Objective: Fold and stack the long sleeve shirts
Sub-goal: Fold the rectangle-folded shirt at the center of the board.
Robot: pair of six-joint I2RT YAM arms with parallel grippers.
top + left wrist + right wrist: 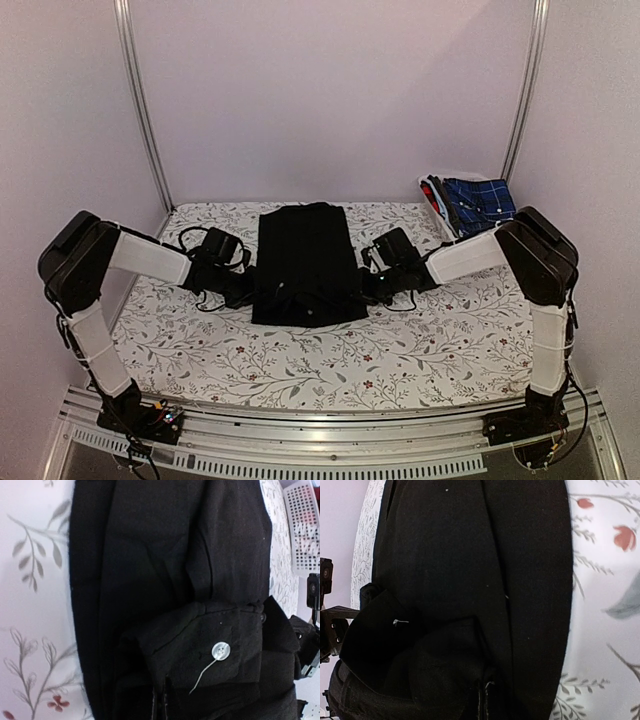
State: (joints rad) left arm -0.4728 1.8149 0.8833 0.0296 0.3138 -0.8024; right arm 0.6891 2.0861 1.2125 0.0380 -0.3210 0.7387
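Left gripper (244, 288) clamped tight at near-left corner of black shirt (305, 262), cuff with pale button (220, 651) bunched over it. Shirt folded narrow, centre of floral table (200, 345). Right gripper (366, 288) pinched closed at near-right corner, apparently on cloth; fingers hidden. White basket (432, 188) far right, blue plaid cloth (480, 203) inside.

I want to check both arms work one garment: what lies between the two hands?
The plain black cloth long sleeve shirt, folded narrow, fills the whole stretch from the left hand to the right hand; the top view shows it.
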